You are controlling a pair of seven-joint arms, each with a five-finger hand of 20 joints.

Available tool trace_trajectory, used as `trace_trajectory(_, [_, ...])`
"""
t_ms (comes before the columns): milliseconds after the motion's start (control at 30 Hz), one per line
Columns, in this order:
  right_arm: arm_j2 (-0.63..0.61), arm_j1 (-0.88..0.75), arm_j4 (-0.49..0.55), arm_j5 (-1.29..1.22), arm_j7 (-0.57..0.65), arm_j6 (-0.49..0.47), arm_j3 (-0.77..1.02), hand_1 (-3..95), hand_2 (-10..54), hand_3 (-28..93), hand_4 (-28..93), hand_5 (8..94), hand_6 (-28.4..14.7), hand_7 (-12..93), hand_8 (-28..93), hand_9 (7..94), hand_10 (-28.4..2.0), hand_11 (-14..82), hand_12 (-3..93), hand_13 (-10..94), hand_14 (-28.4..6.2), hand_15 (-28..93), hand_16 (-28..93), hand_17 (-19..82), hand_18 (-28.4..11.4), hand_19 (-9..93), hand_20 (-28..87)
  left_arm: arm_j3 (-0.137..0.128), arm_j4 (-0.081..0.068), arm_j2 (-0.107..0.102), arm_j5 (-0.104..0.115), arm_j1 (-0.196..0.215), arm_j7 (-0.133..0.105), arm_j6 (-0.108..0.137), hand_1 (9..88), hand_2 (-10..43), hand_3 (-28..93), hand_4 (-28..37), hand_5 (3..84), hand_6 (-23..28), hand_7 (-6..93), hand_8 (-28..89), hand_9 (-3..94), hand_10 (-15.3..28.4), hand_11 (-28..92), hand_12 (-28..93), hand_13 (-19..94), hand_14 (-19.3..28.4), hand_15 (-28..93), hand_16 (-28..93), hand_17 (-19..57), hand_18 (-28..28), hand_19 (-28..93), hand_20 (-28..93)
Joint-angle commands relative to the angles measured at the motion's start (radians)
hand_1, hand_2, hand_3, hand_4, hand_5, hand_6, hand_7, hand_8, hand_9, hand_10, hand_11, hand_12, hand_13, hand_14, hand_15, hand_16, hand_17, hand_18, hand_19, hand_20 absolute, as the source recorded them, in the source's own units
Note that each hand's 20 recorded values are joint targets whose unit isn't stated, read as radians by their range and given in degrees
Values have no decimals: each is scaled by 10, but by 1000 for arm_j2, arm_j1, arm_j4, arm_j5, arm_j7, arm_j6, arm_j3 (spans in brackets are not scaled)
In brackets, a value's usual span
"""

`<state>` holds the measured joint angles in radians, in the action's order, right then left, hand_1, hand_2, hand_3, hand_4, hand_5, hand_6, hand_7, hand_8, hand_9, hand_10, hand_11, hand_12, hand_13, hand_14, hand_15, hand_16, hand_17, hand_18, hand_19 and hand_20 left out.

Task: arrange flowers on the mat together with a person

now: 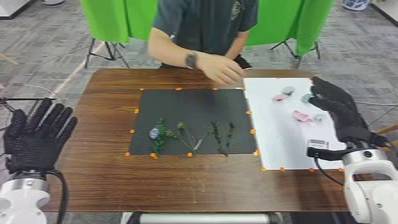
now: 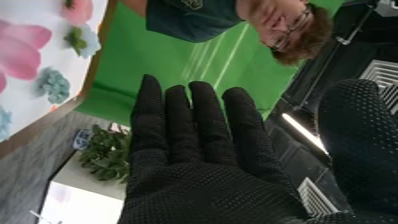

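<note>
Head view: a table (image 1: pixel 133 185) bears a black mat (image 1: pixel 178 107) and white sheet (image 1: pixel 275 142); left hand (image 1: pixel 34 147), fingers apart, left of them; right hand (image 1: pixel 345 115), fingers straight, at the sheet's right edge; sprigs (image 1: pixel 160 136) on the mat, pink flowers (image 1: pixel 302 116) on the sheet.

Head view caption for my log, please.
Stems on the black mat, flower heads on the white sheet, open right hand at its edge.
</note>
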<state>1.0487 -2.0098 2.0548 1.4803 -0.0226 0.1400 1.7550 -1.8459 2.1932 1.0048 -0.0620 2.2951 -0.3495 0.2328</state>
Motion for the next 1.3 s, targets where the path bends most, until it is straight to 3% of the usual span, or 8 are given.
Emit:
trace_trajectory(33, [-13,-6,21,-7,-3,22,20,169,91,814,-271,318,-49,108,-111,355,-137,64,84,265,-84,161,-29,172,-87,305,58,4,1,10,-8,9,15,-8,278,187,617,-283,456,70,97,-101,396,146,163,54,304,123,215,-69,-25,112,272,114])
trace_trajectory(200, [-9,3,14,7,12,40,-6,174,84,817,-270,321,-47,112,-112,352,-141,63,85,267,-86,165,-24,171,-94,308,55,4,6,11,-2,7,1,-1,277,187,619,-283,455,70,98,-101,398,146,165,55,305,123,216,-69,-26,112,275,115])
trace_trajectory(333, [-13,31,-8,38,67,117,-64,207,38,813,-262,315,-48,116,-112,340,-141,61,88,264,-91,161,-19,168,-112,315,59,12,6,0,-25,-3,30,-42,278,187,619,-283,456,71,98,-101,399,146,163,52,306,123,216,-69,-26,113,275,114])
trace_trajectory(467, [22,-21,17,56,45,68,-19,234,-4,816,-254,309,-52,115,-110,327,-140,60,91,262,-97,159,-10,166,-117,319,62,2,6,10,-3,6,21,-3,273,187,624,-283,458,72,97,-101,399,146,163,52,307,124,218,-70,-26,113,275,114])
trace_trajectory(767, [12,-26,36,238,173,70,-49,286,-31,811,-254,296,-55,121,-108,304,-141,61,96,251,-98,154,4,160,-122,337,67,11,5,-2,20,-8,21,-22,275,184,634,-283,460,72,99,-100,401,146,166,53,308,124,220,-70,-26,113,279,116])
trace_trajectory(1100, [24,-85,51,276,124,47,32,326,-91,817,-255,282,-59,126,-107,283,-140,61,96,235,-95,160,-1,155,-122,356,53,11,9,-6,6,-4,19,-13,283,185,625,-283,460,72,100,-101,401,147,167,54,309,125,226,-71,-27,114,283,116])
trace_trajectory(1200, [8,-78,46,336,192,106,15,327,-88,816,-257,281,-58,129,-109,279,-140,61,97,228,-88,162,-3,153,-116,361,50,12,19,-9,75,-2,0,19,350,220,421,-283,450,73,98,-100,400,148,165,56,307,130,226,-68,-28,117,281,116])
trace_trajectory(1300, [-11,-67,26,409,217,82,29,325,-87,817,-255,283,-58,132,-110,272,-140,61,97,214,-84,169,-10,151,-107,361,44,14,17,-11,62,-3,0,18,451,276,-6,-171,417,82,71,-79,392,159,131,80,311,143,191,-41,-14,129,235,128])
